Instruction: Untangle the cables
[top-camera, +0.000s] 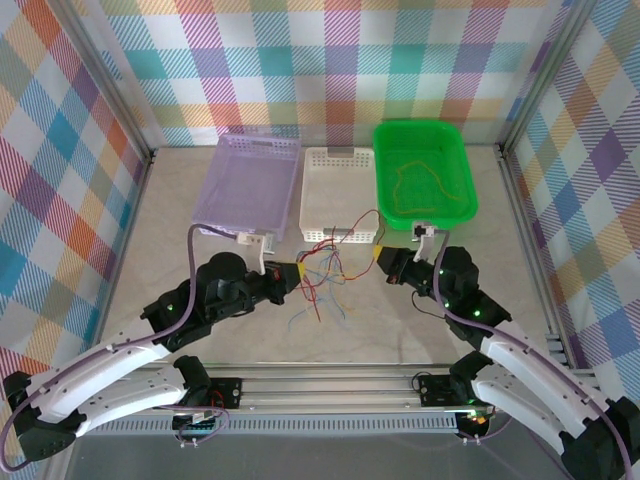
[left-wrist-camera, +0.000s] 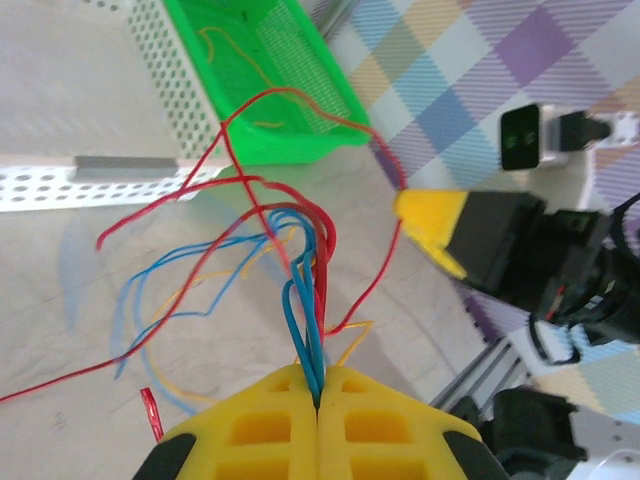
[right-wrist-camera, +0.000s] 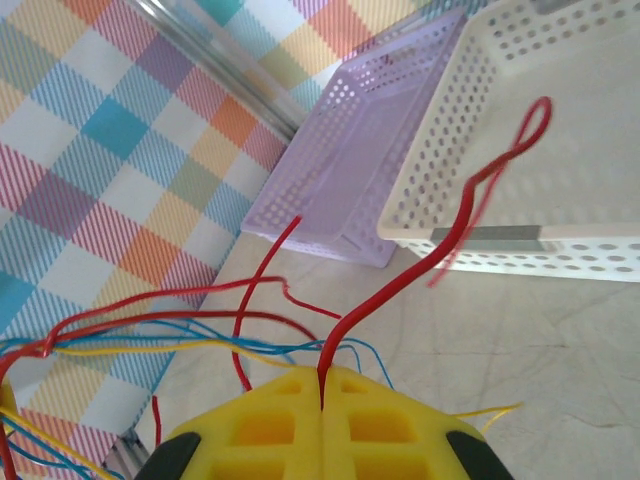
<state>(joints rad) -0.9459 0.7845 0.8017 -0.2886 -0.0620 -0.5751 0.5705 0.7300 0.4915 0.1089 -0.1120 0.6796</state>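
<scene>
The cables (top-camera: 322, 275) form a loose tangle of thin red, blue and yellow wires held up in the air between my two grippers. My left gripper (top-camera: 299, 270) sits at the tangle's left side. In its wrist view the left gripper (left-wrist-camera: 320, 385) is shut on a bunch of blue cables (left-wrist-camera: 303, 310) with red strands beside them. My right gripper (top-camera: 377, 254) is at the tangle's right. Its own view shows the right gripper (right-wrist-camera: 322, 378) shut on one red cable (right-wrist-camera: 440, 250), which curves up past the white basket. A yellow cable (top-camera: 415, 180) lies in the green basket.
Three baskets stand in a row behind the tangle: a purple basket (top-camera: 250, 180) on the left, a white basket (top-camera: 335, 185) in the middle and a green basket (top-camera: 418, 126) on the right. Plaid walls enclose the table.
</scene>
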